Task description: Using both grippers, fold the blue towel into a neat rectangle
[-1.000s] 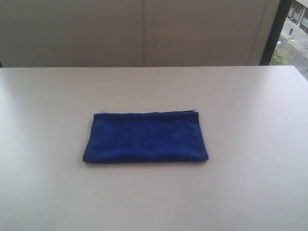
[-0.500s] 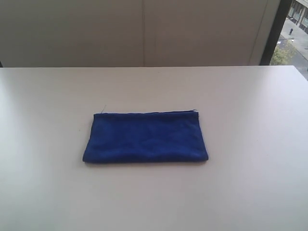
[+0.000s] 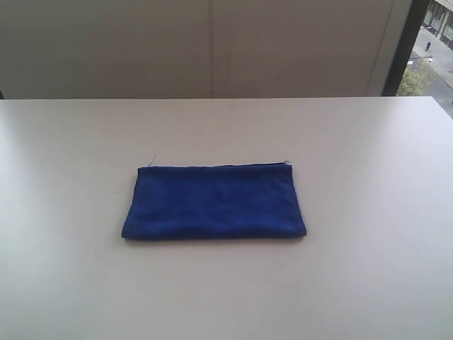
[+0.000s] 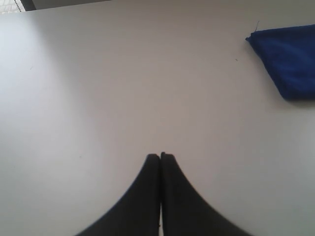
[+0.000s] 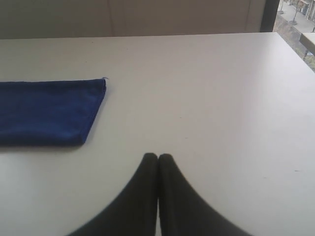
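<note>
The blue towel (image 3: 214, 202) lies flat on the white table (image 3: 354, 142) as a long folded rectangle near the middle. One end of the towel (image 4: 290, 59) shows in the left wrist view, the other end of the towel (image 5: 47, 112) in the right wrist view. My left gripper (image 4: 160, 156) is shut and empty over bare table, well off that end. My right gripper (image 5: 158, 157) is likewise shut on nothing, apart from the towel. Neither gripper appears in the exterior view.
A pale wall (image 3: 212, 49) runs behind the table's far edge. A dark window frame (image 3: 403, 46) with a street outside stands at the back right.
</note>
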